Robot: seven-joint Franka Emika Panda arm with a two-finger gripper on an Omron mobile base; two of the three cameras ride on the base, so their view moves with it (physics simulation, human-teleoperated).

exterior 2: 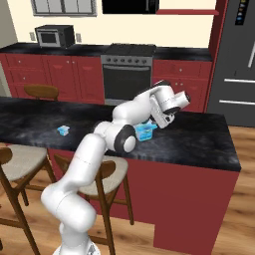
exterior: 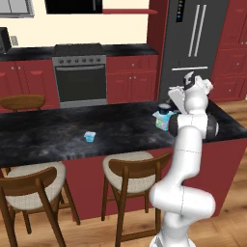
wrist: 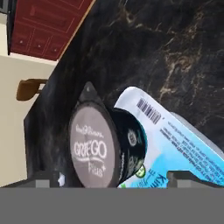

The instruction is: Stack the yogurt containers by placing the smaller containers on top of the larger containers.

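Observation:
A dark teal round cup (wrist: pixel 98 148) with a grey "Griego" lid rests on the pale blue-and-white boxy pack (wrist: pixel 175 144), tilted in the hand view. My gripper (wrist: pixel 118 179) is open, its fingertips (wrist: pixel 48 179) standing wide on either side of the cup with gaps. From the left base view the pack (exterior: pixel 162 122) lies on the island with the cup (exterior: pixel 165 107) on it, right under the gripper (exterior: pixel 172 100). A small light-blue tub (exterior: pixel 89 136) sits alone further left. The right base view shows the pack (exterior 2: pixel 145 131), the tub (exterior 2: pixel 63 130) and the gripper (exterior 2: pixel 156 121).
The black marble island counter (exterior: pixel 48 140) has two wooden stools (exterior: pixel 135 169) at its near side. An oven (exterior: pixel 79 77), red cabinets and a grey fridge (exterior: pixel 198 43) line the far wall. My own arm (exterior 2: pixel 119 137) reaches over the counter beside the pack.

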